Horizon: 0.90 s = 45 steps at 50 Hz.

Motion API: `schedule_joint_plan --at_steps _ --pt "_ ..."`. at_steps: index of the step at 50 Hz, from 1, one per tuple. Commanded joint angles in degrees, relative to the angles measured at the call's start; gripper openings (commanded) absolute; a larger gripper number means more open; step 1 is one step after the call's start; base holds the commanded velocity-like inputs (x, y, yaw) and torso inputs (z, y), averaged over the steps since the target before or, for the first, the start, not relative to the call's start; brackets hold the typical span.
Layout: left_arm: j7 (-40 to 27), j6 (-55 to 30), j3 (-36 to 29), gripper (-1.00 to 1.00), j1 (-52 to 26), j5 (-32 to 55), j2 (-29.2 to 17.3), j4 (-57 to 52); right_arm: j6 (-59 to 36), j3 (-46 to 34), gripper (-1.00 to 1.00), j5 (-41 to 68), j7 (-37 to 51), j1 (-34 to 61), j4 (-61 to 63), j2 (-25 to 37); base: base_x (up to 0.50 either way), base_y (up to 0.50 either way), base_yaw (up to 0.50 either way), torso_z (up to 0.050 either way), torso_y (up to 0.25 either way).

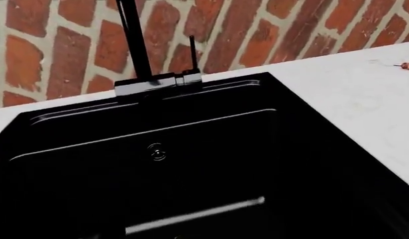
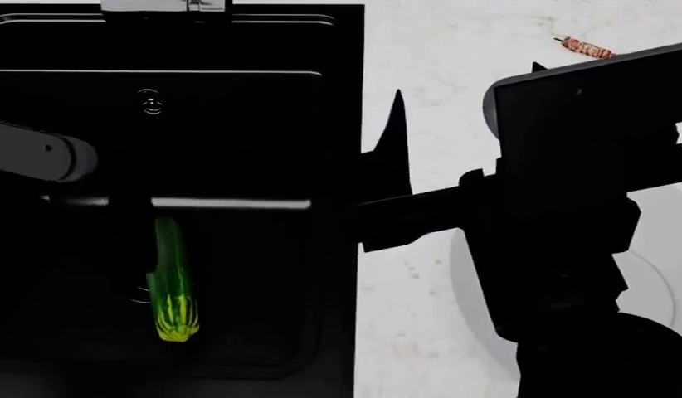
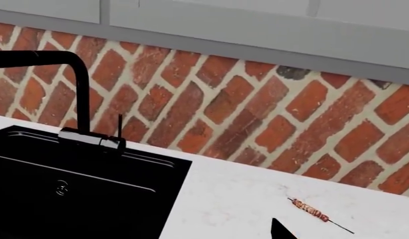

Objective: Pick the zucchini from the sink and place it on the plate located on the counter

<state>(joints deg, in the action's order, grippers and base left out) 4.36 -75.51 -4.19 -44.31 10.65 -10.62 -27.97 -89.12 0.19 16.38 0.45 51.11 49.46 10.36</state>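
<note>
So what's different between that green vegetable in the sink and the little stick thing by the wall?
The zucchini is thick, glossy green and lies down in the black sink; the skewer is thin, reddish-brown and lies on the white counter. The zucchini looks far bigger. Both are long, lie flat, and nothing holds either one.

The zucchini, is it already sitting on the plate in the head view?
No, the zucchini lies on the floor of the black sink, while the plate is on the counter.
</note>
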Motion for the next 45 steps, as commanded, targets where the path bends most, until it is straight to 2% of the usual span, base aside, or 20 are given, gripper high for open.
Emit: schedule_joint_plan --at_steps 1,6,14,17,29,38,45 --pt "2.5 0.4 4.3 1.0 -7.9 2.3 4.0 22.1 -0.8 1.9 1.0 7.1 4.6 1.3 -0.4 1.6 0.0 0.0 0.0 0.0 0.0" --pt "0.8 2.9 5.1 1.0 -10.4 1.0 5.2 33.4 -0.7 3.0 1.0 12.6 8.7 1.9 -0.9 2.8 0.0 0.0 0.0 0.0 0.0" --pt "1.1 6.5 4.6 1.0 -12.0 0.8 5.5 43.6 -0.6 3.9 1.0 20.4 14.5 2.7 -1.7 4.2 0.0 0.0 0.0 0.0 0.0" --pt "1.0 8.3 6.2 1.0 -12.2 1.3 6.0 48.2 -0.4 4.3 1.0 22.1 15.6 2.8 -1.8 4.6 0.0 0.0 0.0 0.0 0.0" --pt "1.0 16.2 4.1 1.0 -13.8 -0.1 6.2 63.1 1.2 4.9 1.0 26.1 18.0 1.8 -2.7 5.9 0.0 0.0 0.0 0.0 0.0" --pt "1.1 26.0 2.9 1.0 -15.9 -1.3 6.7 77.7 2.1 4.4 1.0 26.9 18.7 1.5 -3.2 6.3 0.0 0.0 0.0 0.0 0.0" --pt "2.1 40.5 2.6 1.0 -23.9 -2.5 7.2 101.9 3.0 3.8 1.0 27.5 19.3 1.1 -3.7 6.8 0.0 0.0 0.0 0.0 0.0"
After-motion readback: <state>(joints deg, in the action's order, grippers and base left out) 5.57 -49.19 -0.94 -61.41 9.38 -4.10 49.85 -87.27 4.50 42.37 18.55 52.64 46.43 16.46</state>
